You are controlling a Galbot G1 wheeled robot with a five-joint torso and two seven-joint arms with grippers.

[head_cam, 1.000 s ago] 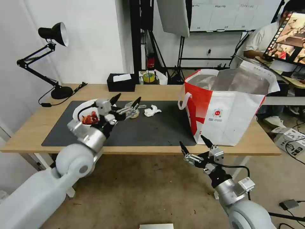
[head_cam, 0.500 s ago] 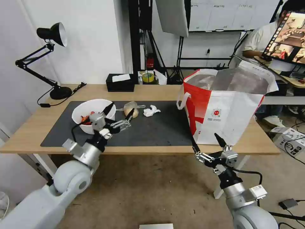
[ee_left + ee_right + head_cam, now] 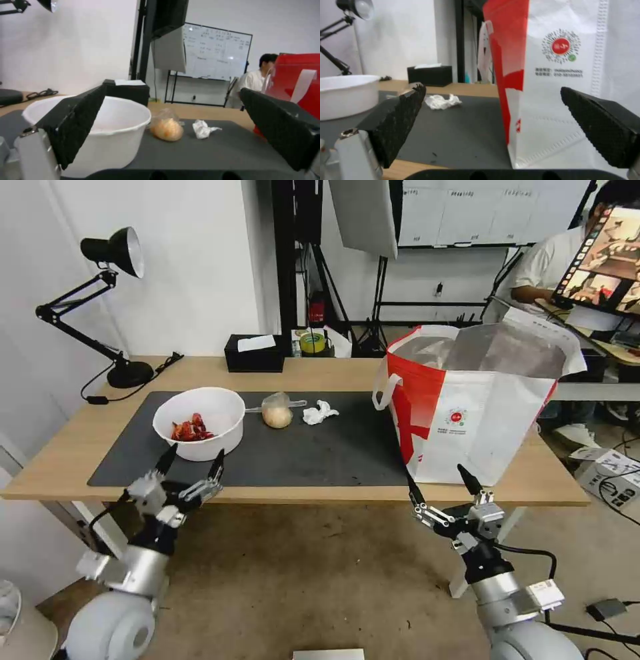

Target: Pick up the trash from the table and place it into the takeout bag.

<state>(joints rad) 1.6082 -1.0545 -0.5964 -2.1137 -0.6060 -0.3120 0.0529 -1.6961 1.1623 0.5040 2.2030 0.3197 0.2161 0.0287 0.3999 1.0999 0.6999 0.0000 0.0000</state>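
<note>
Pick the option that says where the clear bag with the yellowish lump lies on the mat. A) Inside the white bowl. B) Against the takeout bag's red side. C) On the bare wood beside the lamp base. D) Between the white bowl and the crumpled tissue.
D: in the head view the clear bag with the yellowish lump lies on the mat between the white bowl and the crumpled tissue, apart from both.
</note>
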